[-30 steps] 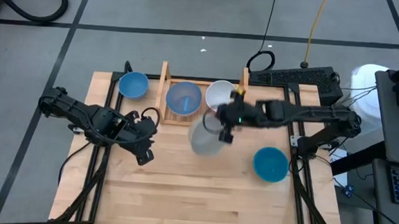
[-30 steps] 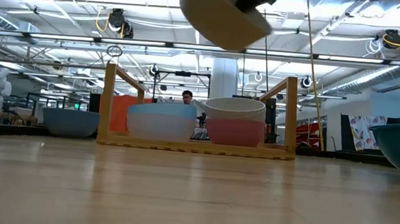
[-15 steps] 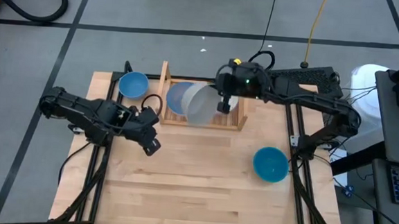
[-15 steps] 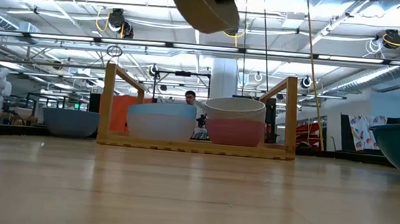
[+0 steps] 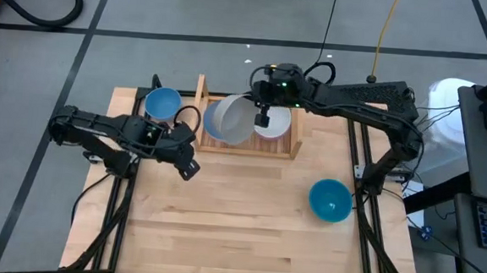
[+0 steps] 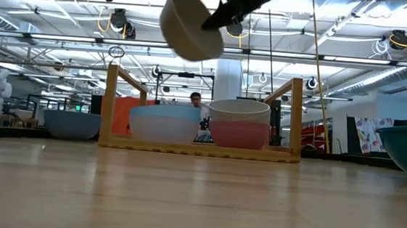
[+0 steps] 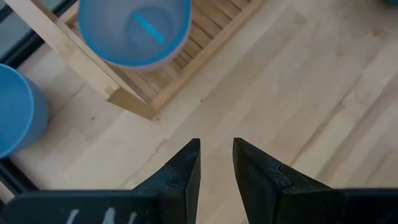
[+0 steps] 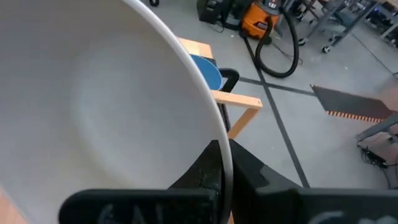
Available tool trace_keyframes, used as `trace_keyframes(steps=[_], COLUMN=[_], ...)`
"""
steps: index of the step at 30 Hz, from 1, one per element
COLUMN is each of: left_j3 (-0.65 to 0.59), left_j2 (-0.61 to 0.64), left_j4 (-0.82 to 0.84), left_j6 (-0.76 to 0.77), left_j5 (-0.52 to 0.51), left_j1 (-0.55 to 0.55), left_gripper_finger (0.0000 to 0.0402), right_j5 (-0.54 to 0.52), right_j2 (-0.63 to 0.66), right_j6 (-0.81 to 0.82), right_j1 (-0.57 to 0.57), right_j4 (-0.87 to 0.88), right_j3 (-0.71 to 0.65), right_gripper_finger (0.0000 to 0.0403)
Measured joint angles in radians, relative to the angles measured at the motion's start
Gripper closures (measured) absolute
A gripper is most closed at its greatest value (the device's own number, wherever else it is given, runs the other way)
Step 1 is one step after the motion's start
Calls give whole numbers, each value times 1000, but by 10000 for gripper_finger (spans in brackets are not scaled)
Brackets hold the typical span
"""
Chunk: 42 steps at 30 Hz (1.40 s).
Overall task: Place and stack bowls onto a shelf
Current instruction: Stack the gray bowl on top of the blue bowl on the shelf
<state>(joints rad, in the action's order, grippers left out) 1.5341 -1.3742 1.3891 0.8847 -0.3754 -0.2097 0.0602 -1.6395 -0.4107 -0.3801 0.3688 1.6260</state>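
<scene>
The right gripper (image 5: 261,118) is clamped on the rim of a grey-beige bowl (image 5: 232,120), which is held tilted in the air above the shelf (image 5: 202,90) — over the pale blue bowl (image 6: 164,122) seated in its left bay. A stacking step is judged to be in hand; next, the bowl must be levelled and lowered squarely into the blue one. Since a second ago it has been carried from over open table to over the shelf. The left gripper (image 7: 216,163), fingers apart and empty, has been brought nearer the shelf's corner.
</scene>
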Motion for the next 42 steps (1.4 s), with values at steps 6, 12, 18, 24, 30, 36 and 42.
trace_keyframes(steps=[6,12,18,24,30,36,42], left_j3=[0,0,0,0,0,-1,-1], left_j2=[0,0,0,0,0,-47,-155], left_j4=[-1,-7,-74,-200,-300,-283,-285], left_j6=[-11,-53,-288,-542,-466,-239,-352], left_j5=[-2,-2,-3,-1,-11,-133,-310], left_j1=[38,79,92,92,111,116,96], left_gripper_finger=[302,302,302,302,302,302,302], right_j5=[1,-2,-7,-46,-245,-388,-411], right_j2=[-90,-125,-121,-119,-119,-119,-119], right_j6=[-29,-53,-66,-75,-135,-128,-125], right_j1=[-23,-28,-24,-16,22,57,88], right_j4=[-26,-21,-18,-20,-20,-41,-72], right_j3=[0,0,0,0,0,0,0], right_gripper_finger=[403,403,403,403,403,403,403])
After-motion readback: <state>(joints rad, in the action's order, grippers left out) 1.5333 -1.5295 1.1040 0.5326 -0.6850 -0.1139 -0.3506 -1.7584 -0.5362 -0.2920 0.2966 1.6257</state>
